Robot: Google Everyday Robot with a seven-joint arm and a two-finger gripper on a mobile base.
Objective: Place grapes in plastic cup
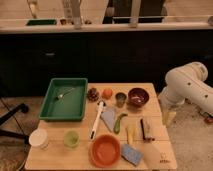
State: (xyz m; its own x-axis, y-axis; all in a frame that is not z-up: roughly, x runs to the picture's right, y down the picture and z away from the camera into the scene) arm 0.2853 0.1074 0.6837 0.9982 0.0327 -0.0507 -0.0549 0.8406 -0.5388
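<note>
a wooden table (pixel 159 148) is crowded: a green tray (pixel 69 80) at back left, a white tub (pixel 38 138) and the pale green plastic cup (pixel 71 139) at front left, an orange bowl (pixel 105 150) and a blue sponge (pixel 131 154) in front. the grapes (pixel 93 93), a dark reddish-brown bumpy cluster, sit just right of the tray beside an orange fruit (pixel 107 93). a white-handled utensil (pixel 96 120) lies between the grapes and the cup. the gripper (pixel 168 117) hangs off the table's right edge, well apart from the grapes; open or closed, cannot tell.
</note>
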